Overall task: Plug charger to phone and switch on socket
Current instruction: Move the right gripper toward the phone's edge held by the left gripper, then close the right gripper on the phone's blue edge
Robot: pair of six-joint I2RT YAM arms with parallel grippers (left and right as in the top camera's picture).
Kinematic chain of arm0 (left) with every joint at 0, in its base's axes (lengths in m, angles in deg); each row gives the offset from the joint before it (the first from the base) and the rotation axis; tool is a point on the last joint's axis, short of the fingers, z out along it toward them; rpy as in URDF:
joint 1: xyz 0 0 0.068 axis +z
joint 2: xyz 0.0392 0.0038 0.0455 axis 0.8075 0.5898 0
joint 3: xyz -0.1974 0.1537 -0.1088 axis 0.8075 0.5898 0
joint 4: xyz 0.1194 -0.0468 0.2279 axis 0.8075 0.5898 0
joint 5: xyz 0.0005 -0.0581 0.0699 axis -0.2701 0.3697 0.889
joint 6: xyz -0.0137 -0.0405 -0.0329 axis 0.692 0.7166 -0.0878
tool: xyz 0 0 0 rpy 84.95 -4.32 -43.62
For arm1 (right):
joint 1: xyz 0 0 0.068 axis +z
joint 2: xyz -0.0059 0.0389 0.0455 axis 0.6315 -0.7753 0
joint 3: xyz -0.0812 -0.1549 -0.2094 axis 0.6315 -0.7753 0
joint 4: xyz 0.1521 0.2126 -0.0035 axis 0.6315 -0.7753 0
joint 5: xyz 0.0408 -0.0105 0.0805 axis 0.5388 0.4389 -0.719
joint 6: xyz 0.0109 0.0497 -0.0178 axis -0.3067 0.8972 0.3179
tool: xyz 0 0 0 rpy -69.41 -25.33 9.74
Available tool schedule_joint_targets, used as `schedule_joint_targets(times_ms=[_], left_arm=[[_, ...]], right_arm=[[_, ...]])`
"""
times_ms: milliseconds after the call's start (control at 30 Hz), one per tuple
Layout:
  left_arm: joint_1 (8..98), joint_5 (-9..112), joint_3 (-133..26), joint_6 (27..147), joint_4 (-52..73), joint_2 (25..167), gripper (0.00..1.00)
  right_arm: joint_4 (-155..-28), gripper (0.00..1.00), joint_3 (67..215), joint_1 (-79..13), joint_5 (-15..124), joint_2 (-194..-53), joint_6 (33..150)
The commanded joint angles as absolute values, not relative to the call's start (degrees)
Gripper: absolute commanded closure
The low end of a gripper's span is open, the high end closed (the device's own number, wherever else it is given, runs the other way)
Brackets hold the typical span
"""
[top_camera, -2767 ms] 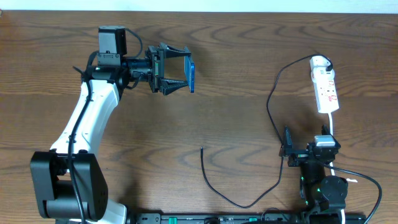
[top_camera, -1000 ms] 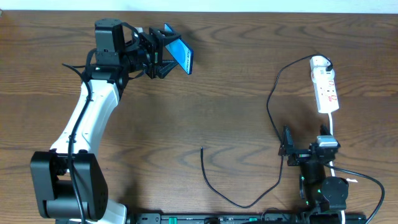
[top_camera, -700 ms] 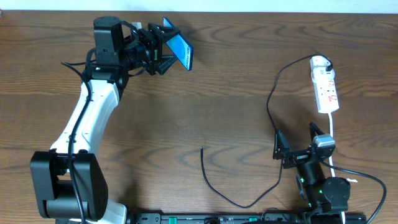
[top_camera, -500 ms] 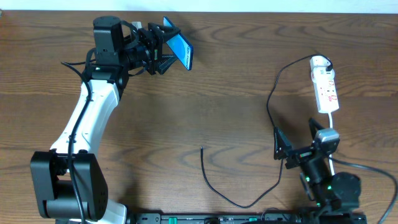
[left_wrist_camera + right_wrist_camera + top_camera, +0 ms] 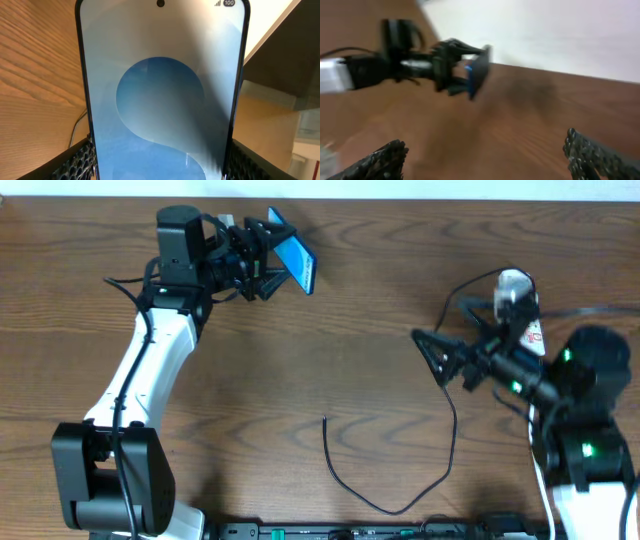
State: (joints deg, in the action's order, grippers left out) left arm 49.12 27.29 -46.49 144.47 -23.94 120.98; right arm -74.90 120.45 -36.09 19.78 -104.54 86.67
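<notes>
Left hand [image 5: 272, 258] clamped on phone [image 5: 298, 263], raised at upper left. Right hand [image 5: 428, 356] spread wide, empty, mid-right above surface [image 5: 380, 300]. Charger tip [image 5: 324, 420] lies loose at lower centre; socket [image 5: 516, 281] upper right. Step looks like handing over the phone; next, the empty one must reach the phone.

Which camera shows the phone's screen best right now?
The left wrist view: the phone fills the frame, its blue screen sharp and facing the camera. Overhead shows it small and tilted in the left gripper. The right wrist view is blurred and catches it nearly edge-on.
</notes>
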Motion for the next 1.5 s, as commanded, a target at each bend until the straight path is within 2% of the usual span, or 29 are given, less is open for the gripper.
schedule_joint_targets(times_ms=[0,200,400,700,967,1233,1467], left_arm=[[47.7,28.0,-47.8,143.6,-25.6,119.8,0.93],[46.5,28.1,-47.8,143.6,-26.3,119.8,0.93],[45.3,29.1,-47.8,143.7,-26.3,119.8,0.93],[42.8,30.2,-47.8,143.9,-26.3,119.8,0.93],[40.5,31.5,-47.8,143.9,-26.3,119.8,0.93],[39.2,32.1,-47.8,144.8,-26.3,119.8,0.93],[39.2,32.1,-47.8,146.1,-26.8,119.8,0.93]], right_arm=[[-72.9,0.01,122.6,-36.4,7.0,-110.5,88.4],[-71.4,0.01,122.5,-36.3,4.5,-116.4,89.6],[-71.5,0.06,122.5,-34.1,9.7,-118.8,89.1],[-72.4,0.02,122.5,-21.9,34.8,-119.2,87.6],[-72.5,0.07,122.5,-15.3,48.7,-119.2,88.2],[-71.7,0.11,122.5,-13.6,50.9,-119.8,93.7],[-68.0,0.11,122.5,-12.6,50.6,-122.7,96.3]])
